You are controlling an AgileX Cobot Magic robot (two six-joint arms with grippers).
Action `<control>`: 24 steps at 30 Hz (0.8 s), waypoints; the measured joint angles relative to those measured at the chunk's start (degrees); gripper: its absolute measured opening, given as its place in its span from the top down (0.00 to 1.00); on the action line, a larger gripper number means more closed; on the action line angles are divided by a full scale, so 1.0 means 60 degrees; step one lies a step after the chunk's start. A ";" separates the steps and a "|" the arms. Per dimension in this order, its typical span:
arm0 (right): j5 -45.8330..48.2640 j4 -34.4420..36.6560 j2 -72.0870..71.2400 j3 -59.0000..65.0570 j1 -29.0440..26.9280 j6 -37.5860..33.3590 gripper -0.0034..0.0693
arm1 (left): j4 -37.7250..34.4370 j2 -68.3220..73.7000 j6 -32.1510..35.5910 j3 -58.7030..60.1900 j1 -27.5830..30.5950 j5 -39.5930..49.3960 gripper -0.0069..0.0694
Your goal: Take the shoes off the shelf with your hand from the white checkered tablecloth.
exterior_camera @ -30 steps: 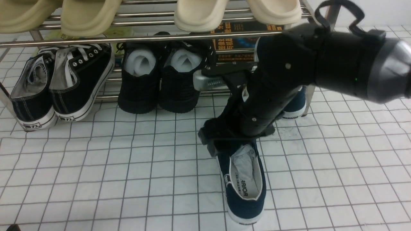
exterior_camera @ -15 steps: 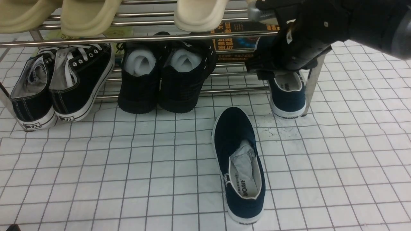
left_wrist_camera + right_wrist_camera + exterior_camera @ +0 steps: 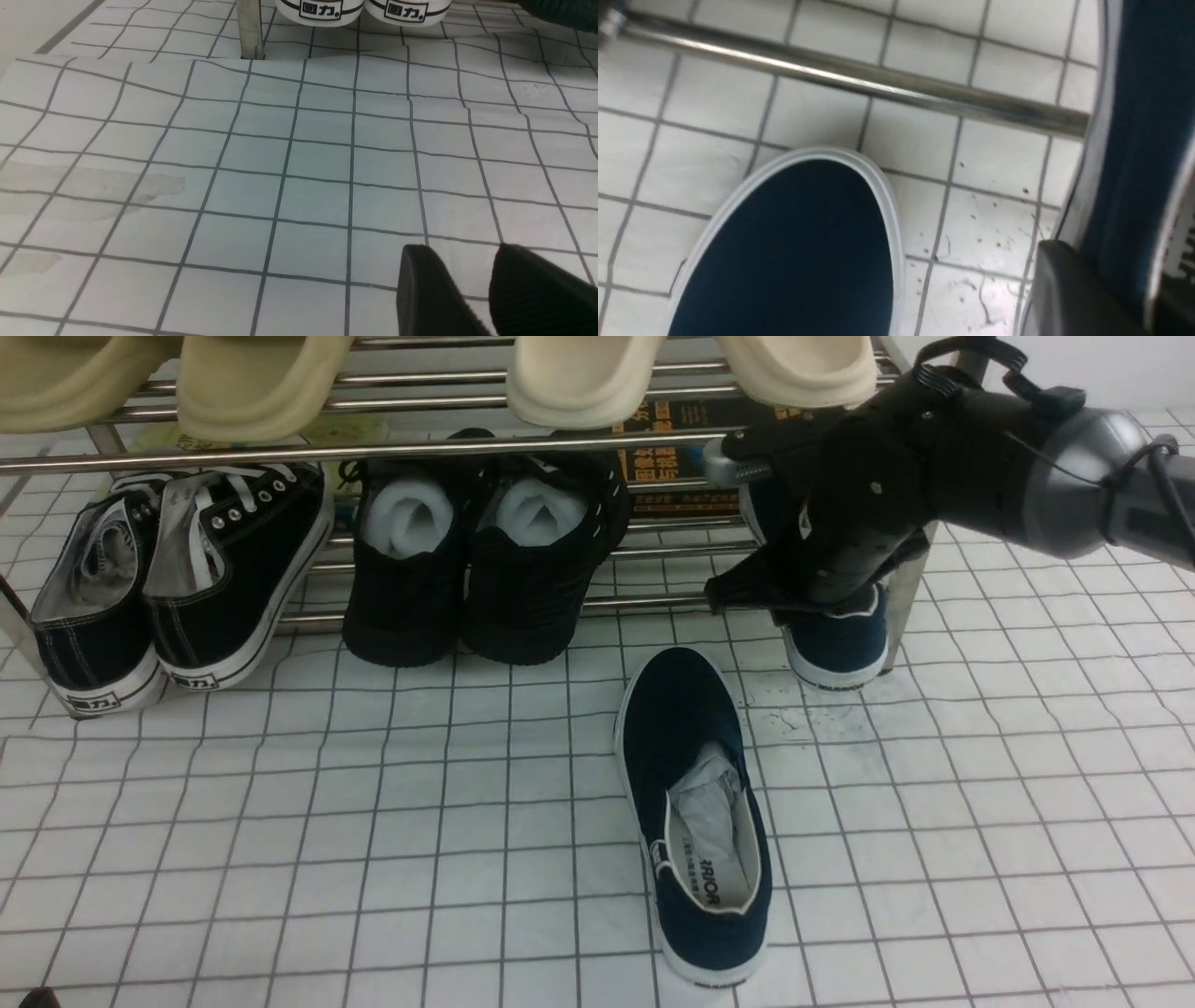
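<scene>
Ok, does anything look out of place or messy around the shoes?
One navy slip-on lies alone on the checkered tablecloth, away from its mate, which sits at the bottom tier of the shelf under the right gripper. Dark specks dirty the cloth between them.

The right arm (image 3: pixel 934 476) hides most of the second navy shoe (image 3: pixel 837 649) and the fingertips of the right end effector (image 3: pixel 822 602) in the front view. The right wrist view is blurred, one finger (image 3: pixel 1069 289) cut by its edge. The left wrist view's edge crops the left end effector (image 3: pixel 462 270).
</scene>
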 joint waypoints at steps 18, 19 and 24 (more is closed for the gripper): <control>0.4200 0.0466 -0.2539 0.1594 0.1937 0.0698 0.94 | 0.0000 0.0000 0.0000 0.0000 0.0000 0.0000 0.59; 0.4100 0.0465 -0.2546 0.1809 0.1937 0.0855 0.94 | 0.0000 0.0000 0.0000 0.0000 0.0000 0.0000 0.59; 0.3108 0.0371 -0.2546 0.2627 0.1909 0.1517 0.94 | 0.0000 0.0000 0.0000 0.0000 0.0000 0.0000 0.59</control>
